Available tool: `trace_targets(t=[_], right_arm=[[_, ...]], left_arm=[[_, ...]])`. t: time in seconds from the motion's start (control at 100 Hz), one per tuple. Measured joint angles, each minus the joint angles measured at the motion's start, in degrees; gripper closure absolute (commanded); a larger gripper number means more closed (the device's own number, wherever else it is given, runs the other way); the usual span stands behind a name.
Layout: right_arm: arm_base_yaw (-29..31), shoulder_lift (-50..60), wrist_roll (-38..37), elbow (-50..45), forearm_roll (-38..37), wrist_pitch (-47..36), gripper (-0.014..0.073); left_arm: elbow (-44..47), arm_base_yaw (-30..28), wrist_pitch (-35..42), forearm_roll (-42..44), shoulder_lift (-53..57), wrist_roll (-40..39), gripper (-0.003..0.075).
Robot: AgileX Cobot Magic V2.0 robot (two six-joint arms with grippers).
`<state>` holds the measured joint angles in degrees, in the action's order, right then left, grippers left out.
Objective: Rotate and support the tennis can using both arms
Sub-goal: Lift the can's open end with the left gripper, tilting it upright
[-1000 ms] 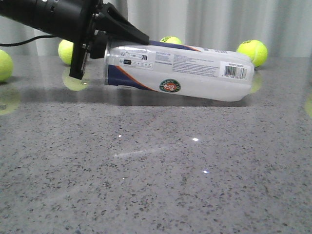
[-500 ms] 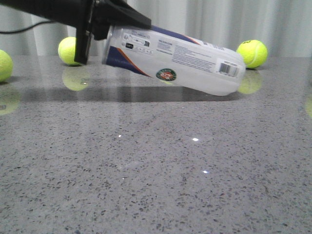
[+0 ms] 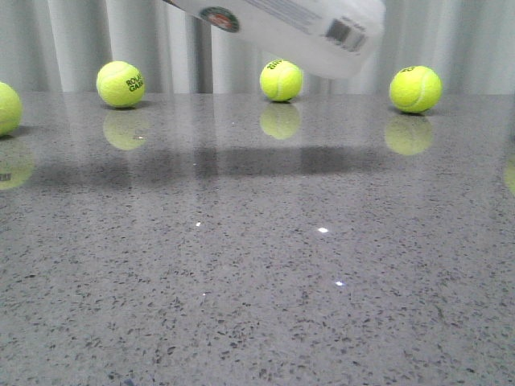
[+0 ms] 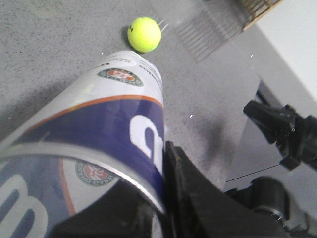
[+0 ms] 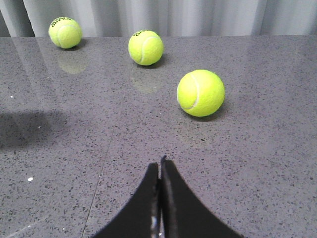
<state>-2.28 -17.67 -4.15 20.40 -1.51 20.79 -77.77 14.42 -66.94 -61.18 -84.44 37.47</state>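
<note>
- Up in the air, tennis can [image 3: 294, 20] tilts above the grey speckled table [image 3: 257, 265], clear of the surface, mostly cut off at the front view's top edge; barcode end lower, toward the right.
- Left gripper [image 4: 153, 208] clamps the can's silvery open rim; one black finger [image 4: 183, 188] lies against the navy panel, outside the wall.
- Can's white W logo and round emblem face the left wrist camera.
- Right gripper [image 5: 160, 198] hangs low over the table, jaws pressed together, holding nothing, well apart from the can.
- Three tennis balls [image 5: 200, 92] lie ahead of the right gripper.
- Can's shadow [image 3: 241, 161] falls on the table.
</note>
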Motion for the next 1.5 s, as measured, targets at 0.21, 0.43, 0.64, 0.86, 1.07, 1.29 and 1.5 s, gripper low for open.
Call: trace_targets(t=[0.21, 0.43, 0.64, 0.86, 1.07, 1.29, 1.5], right_arm=[[0.0, 0.0, 0.0, 0.0, 0.0, 0.0, 0.0652], [0.0, 0.0, 0.0, 0.0, 0.0, 0.0, 0.0652], [0.0, 0.0, 0.0, 0.0, 0.0, 0.0, 0.0652], [0.0, 0.0, 0.0, 0.0, 0.0, 0.0, 0.0652], [0.0, 0.0, 0.0, 0.0, 0.0, 0.09, 0.0652], [0.0, 0.0, 0.0, 0.0, 0.0, 0.09, 0.0652], [0.0, 0.0, 0.0, 0.0, 0.0, 0.09, 0.0652]], left_arm=[[-7.1, 0.15, -2.79, 15.9, 3.71, -10.52, 0.0741], [-13.49, 5.97, -4.76, 33.99, 4.08, -21.72, 0.0741], [-15.59, 15.09, -5.23, 46.53, 4.08, -28.42, 0.0741], [-15.73, 21.36, -5.56, 51.76, 2.12, -30.95, 0.0741], [-15.73, 22.85, -5.56, 52.28, -2.19, -30.99, 0.0741], [-15.73, 22.94, -5.18, 52.4, -3.23, -30.74, 0.0741], [-17.42, 22.94, -5.28, 52.4, -3.62, -29.76, 0.0736]])
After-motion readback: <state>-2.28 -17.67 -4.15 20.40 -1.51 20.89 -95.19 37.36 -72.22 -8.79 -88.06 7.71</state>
